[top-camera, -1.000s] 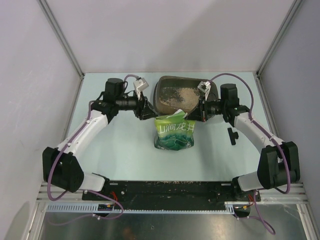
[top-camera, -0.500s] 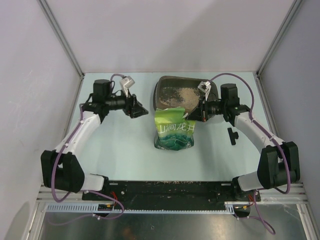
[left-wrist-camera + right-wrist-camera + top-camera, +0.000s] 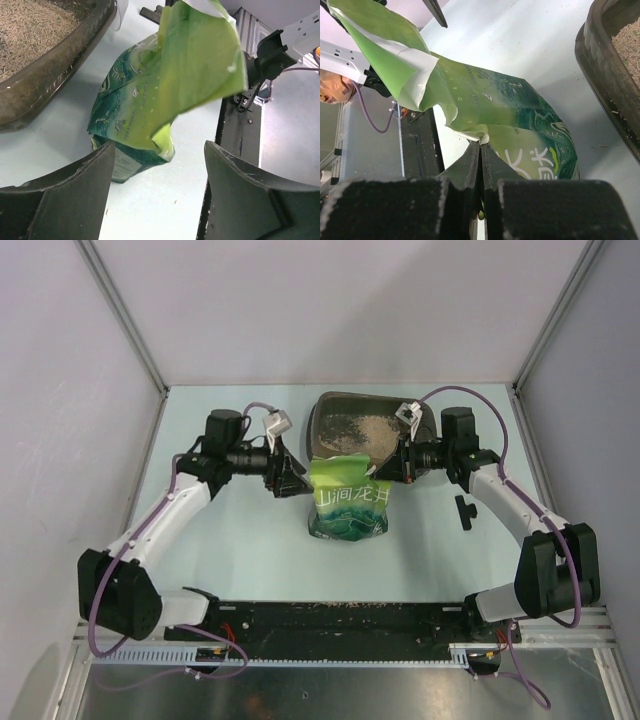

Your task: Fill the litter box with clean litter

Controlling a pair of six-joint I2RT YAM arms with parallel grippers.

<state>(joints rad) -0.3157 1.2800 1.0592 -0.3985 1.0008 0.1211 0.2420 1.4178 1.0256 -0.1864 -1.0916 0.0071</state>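
Green pouch (image 3: 348, 508) stands upright mid-table (image 3: 230, 540), just beside the near rim of the litter box (image 3: 318, 435), which sits at the far edge with tan clean litter (image 3: 365, 428) inside. My right gripper (image 3: 480, 150) is clenched on the pouch's upper edge; my left gripper (image 3: 159, 147) is released, jaws wide, facing the pouch's other side

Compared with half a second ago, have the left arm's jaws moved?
Yes. The left jaws swung back rightward, closing the gap to the green pouch, and now stand open beside it.
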